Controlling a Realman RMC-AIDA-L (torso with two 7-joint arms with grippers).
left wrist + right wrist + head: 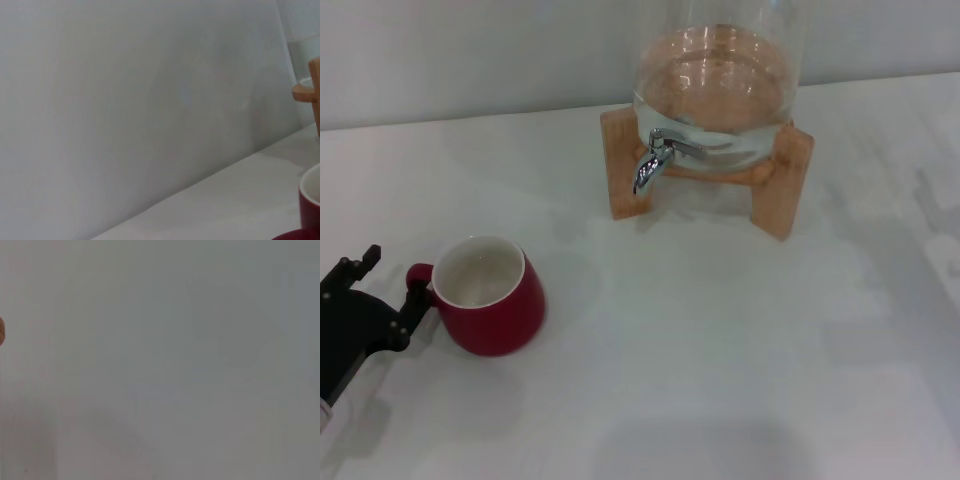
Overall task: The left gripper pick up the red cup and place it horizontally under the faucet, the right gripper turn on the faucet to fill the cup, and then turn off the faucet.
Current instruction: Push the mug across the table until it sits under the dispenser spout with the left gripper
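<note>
Found the left pincer (pixel 395 278) low at the near left of the table (pixel 720 380), fingers spread apart and gripping nothing. Saw the red cup (pixel 490 300) standing upright just beside it, mouth up, white inside empty, with the small handle (pixel 417 274) turned toward the pincer and lying at or between the fingertips; could not tell whether anything touched. Judged the grasp of the cup to be the step in hand. Called for centring the handle between the fingers before closing, closing gently on the glossy ceramic, and lifting straight up without tipping. Risked nudging the rounded cup away across the smooth table if one finger met it first.

Noted the faucet (pixel 655 160) well apart, farther back and to the right, spout curving down from the clear dispenser (pixel 715 80) on its wooden stand (pixel 782 185), with nothing beneath it. Saw no right pincer in any view.
</note>
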